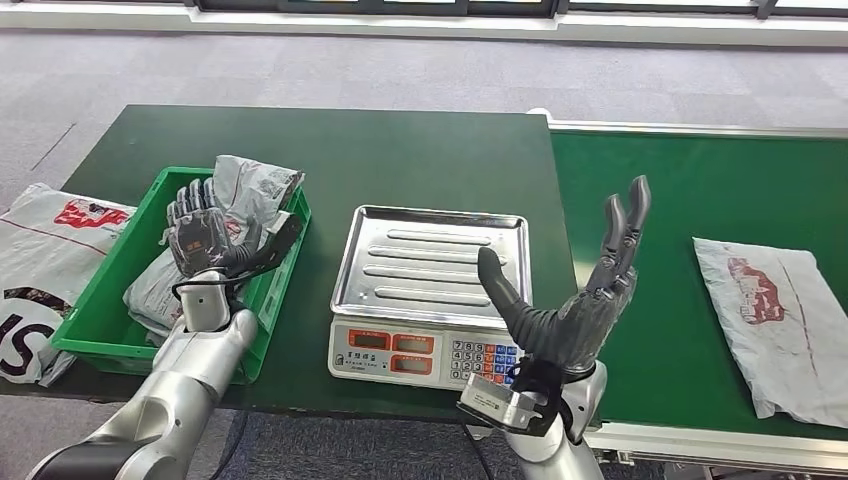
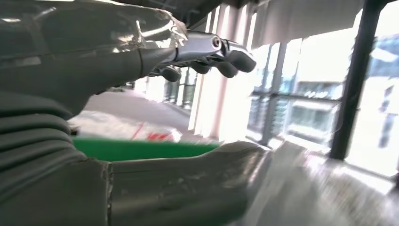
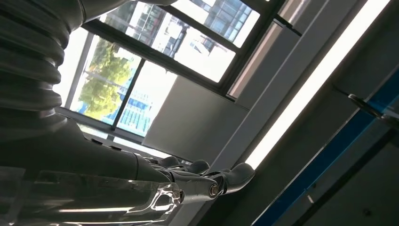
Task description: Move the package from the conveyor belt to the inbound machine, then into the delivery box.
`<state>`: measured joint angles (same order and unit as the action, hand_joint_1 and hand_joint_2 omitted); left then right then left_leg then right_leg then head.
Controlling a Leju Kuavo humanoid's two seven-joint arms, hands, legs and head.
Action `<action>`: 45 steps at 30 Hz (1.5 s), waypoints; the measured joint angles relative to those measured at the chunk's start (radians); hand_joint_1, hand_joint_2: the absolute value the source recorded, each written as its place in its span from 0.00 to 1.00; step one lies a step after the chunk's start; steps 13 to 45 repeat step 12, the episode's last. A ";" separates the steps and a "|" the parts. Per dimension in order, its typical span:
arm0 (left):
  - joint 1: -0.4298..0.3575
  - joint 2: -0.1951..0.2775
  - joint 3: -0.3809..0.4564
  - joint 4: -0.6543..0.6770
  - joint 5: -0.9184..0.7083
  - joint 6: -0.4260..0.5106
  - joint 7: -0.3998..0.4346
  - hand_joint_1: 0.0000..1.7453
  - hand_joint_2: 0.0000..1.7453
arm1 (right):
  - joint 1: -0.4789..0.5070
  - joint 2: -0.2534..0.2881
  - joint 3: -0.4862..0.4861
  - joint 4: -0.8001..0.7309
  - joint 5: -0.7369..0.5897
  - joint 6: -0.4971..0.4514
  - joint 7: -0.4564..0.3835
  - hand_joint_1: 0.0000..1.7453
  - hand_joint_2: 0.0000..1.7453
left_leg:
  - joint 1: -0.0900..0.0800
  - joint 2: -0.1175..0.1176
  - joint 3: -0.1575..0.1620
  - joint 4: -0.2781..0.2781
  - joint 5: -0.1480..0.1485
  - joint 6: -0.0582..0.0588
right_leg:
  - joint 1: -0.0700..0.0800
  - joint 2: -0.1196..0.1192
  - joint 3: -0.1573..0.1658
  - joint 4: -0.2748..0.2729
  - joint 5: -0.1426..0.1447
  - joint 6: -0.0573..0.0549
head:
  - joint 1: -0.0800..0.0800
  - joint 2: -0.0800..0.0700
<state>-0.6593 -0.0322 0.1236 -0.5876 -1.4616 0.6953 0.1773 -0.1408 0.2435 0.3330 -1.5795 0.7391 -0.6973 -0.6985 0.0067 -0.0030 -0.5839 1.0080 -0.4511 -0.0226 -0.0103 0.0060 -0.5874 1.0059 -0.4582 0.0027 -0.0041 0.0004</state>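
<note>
Grey carpet surrounds a dark green surface (image 1: 330, 150), which adjoins a green conveyor belt (image 1: 660, 210) on the robot's right. A scale (image 1: 432, 290) with a ribbed steel tray and a front keypad stands on the surface near its front edge; the tray carries no load. A white package (image 1: 775, 320) with red print lies flat on the belt, well apart from the scale and to the right of the right hand (image 1: 580, 300). That hand is raised in front of the scale's right corner, fingers (image 1: 625, 225) extended upward and spread, thumb angled toward the tray, with nothing held; the package is clear of the fingers, with bare belt between them. In the right wrist view the same hand (image 3: 202, 181) points at windows and a ceiling light strip. A green crate (image 1: 105, 335) sits at the left end of the surface and contains grey packed bags (image 1: 255, 185). The left hand (image 1: 205, 235) hovers over the crate with fingers apart and thumb out toward the crate's rim, holding nothing. In the blurred left wrist view that hand (image 2: 207, 56) appears before bright windows. More white bags with red print (image 1: 50, 240) lie on the surface beside the crate.
</note>
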 joint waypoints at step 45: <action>0.011 -0.255 0.601 -0.493 0.401 0.002 -0.887 0.00 0.00 | -0.103 0.029 -0.332 0.237 0.040 0.000 0.003 0.00 1.00 | -0.002 -0.003 -0.003 0.000 0.001 0.001 | -0.002 -0.002 -0.001 0.000 0.002 0.002 | 0.000 0.000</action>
